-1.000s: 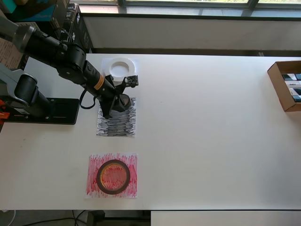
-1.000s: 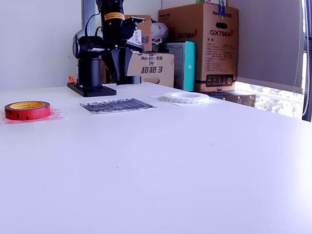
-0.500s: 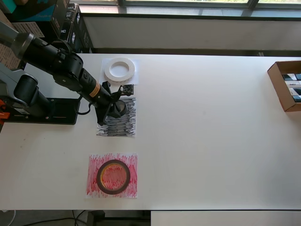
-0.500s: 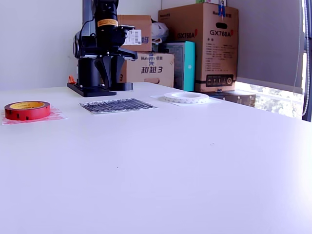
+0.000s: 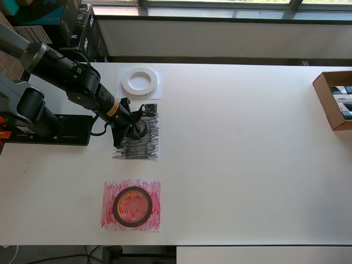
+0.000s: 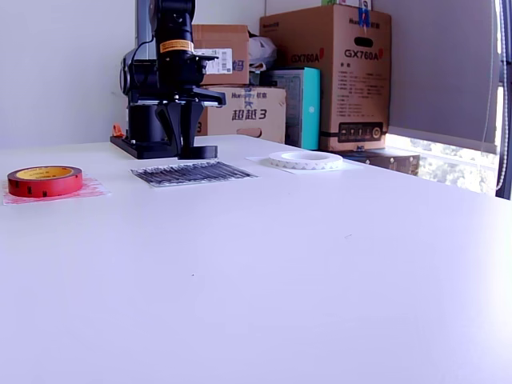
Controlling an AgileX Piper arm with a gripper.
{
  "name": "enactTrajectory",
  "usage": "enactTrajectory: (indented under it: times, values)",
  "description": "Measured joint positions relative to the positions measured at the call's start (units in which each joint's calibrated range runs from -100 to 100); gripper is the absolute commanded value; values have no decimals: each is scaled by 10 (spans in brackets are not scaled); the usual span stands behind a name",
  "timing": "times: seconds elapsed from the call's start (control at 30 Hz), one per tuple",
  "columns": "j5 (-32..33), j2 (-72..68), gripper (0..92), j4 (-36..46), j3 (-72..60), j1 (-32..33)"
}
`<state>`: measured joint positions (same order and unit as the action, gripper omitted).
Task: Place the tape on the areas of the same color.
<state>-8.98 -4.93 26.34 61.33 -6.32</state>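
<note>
The gripper clamps a glossy black tape ring over the black-scribbled paper sheet. The flat white roll lies on plain paper.

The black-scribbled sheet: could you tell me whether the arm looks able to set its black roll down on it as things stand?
Probably yes. The pincer holds the black roll directly above the black-scribbled sheet, low over it, and nothing lies on the sheet to block it.

White tape, red tape, black-scribbled sheet.
</note>
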Motion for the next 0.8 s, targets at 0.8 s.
enactTrajectory:
  times: [0.8]
  values:
    - [0,0,2,-3,-4,0]
